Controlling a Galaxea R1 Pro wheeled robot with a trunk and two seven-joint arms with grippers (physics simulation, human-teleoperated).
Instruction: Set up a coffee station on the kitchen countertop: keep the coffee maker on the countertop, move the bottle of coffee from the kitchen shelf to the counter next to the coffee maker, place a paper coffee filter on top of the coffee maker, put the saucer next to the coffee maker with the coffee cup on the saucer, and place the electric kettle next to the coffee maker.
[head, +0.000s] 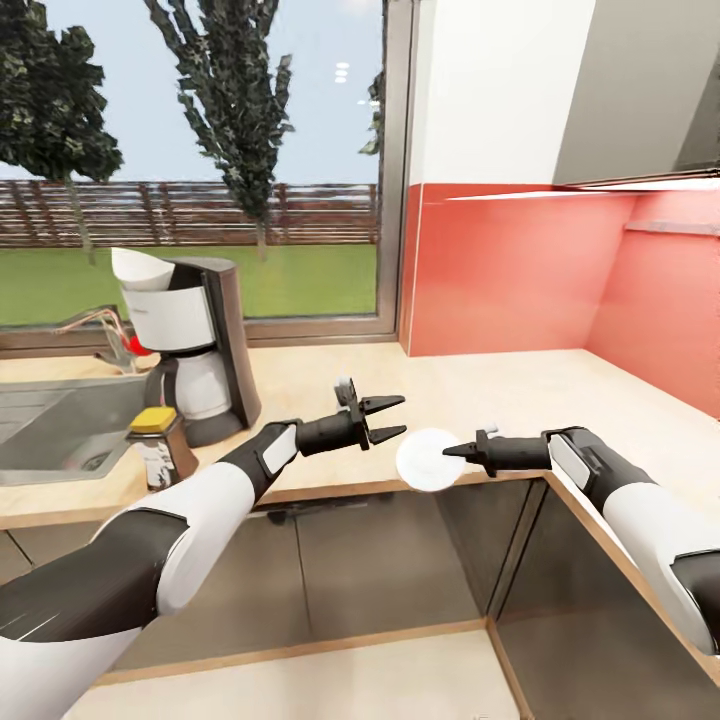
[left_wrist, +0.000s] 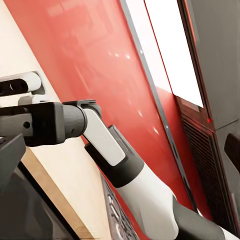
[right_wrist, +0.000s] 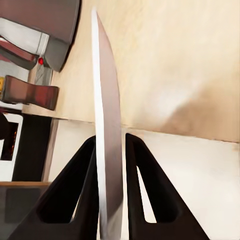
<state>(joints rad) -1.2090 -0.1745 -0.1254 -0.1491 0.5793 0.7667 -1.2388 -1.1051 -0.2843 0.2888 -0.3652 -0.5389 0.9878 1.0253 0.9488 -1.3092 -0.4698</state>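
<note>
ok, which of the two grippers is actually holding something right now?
The right gripper: its fingers are clamped on the edge of the white saucer. The left gripper has its jaws spread open with nothing between them.

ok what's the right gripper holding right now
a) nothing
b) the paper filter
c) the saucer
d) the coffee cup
c: the right gripper is shut on the saucer, a flat white disc at the counter's front edge; in the right wrist view the fingers clamp its thin rim edge-on.
</note>
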